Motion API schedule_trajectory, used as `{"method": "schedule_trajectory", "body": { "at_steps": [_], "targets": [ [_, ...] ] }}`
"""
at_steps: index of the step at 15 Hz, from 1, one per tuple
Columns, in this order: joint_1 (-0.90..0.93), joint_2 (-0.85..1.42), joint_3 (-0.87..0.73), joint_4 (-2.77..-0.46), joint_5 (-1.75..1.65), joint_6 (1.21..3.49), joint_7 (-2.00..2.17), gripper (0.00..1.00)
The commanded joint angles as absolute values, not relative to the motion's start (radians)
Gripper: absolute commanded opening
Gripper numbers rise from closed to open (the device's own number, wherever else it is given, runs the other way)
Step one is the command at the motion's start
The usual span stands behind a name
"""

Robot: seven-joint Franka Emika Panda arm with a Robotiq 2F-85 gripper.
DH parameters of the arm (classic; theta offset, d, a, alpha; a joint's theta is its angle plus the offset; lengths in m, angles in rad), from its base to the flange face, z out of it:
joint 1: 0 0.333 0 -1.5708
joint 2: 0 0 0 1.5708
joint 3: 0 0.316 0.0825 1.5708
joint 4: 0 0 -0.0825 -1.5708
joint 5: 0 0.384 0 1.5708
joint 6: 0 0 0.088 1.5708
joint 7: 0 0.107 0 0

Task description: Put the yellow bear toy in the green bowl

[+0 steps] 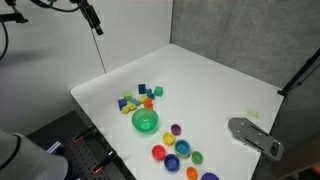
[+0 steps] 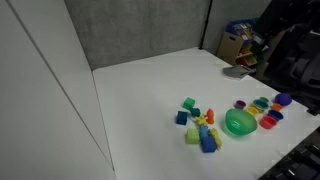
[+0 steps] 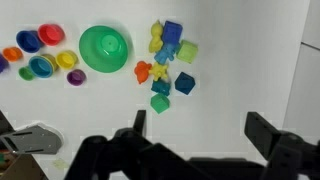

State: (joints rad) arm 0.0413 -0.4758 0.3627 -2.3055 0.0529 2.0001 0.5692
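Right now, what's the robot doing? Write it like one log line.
fingers: open, holding nothing | yellow bear toy: in block pile, not grasped | green bowl: empty, beside pile

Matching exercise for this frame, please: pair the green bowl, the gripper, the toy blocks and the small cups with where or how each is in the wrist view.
Things:
1. green bowl
2. gripper
3. toy blocks
4. small cups

Place or state:
A. grouped at the far left of the wrist view
B. open, holding nothing
C. between the cups and the blocks
D. clustered to the right of the bowl

Pairs: 1-C, 2-B, 3-D, 4-A
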Motion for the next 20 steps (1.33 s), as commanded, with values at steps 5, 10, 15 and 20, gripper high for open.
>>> {"method": "schedule_trajectory", "body": {
  "at_steps": [5,10,15,20],
  "targets": [
    [0.071,-0.436,0.332,-2.324,0.056,2.014,0.572,1.0],
    [0.072,-0.344,0.315,-2.357,0.058,2.073,0.573,1.0],
    [0.067,-0.199,0.274,-2.388,0.058,2.199,0.565,1.0],
    [0.081,-0.053,0.233,-2.405,0.057,2.362,0.563,1.0]
  ]
}}
